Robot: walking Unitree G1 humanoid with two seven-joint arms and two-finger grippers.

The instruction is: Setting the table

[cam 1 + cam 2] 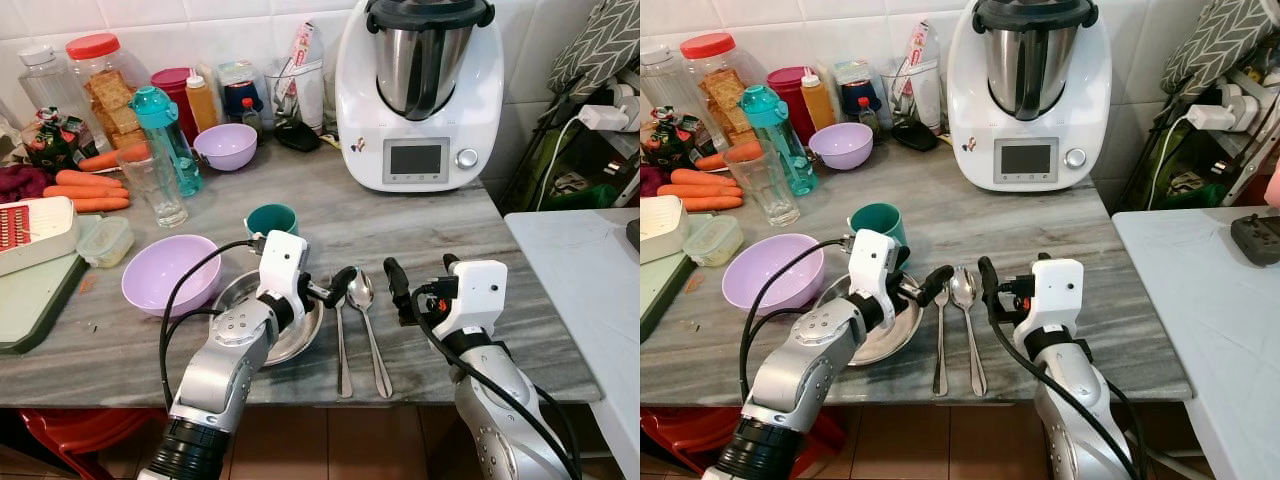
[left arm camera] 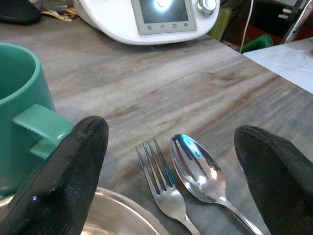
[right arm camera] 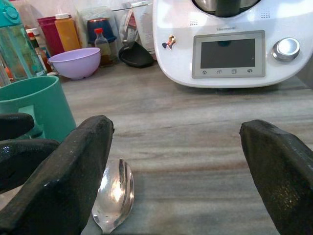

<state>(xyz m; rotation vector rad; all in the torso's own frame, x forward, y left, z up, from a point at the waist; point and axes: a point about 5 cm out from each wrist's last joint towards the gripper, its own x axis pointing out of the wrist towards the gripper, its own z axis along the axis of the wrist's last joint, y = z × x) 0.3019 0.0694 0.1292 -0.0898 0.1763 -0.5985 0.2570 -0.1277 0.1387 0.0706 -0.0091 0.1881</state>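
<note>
Left eye view: on the grey table (image 1: 420, 225), lilac bowl (image 1: 170, 274) seemingly empty, beside steel plate (image 1: 296, 335); teal mug (image 1: 272, 219) behind plate; fork (image 1: 341, 340) and spoon (image 1: 366, 325) side by side right of plate; jar of crackers (image 1: 104, 85) and second lilac bowl (image 1: 226, 146) at the back.

Left wrist view: left tool (image 2: 171, 171) spread wide, holding nothing, straddling fork and spoon above plate rim.

Right wrist view: right tool (image 3: 178, 171) wide open, empty, hovering just right of spoon bowl.
</note>
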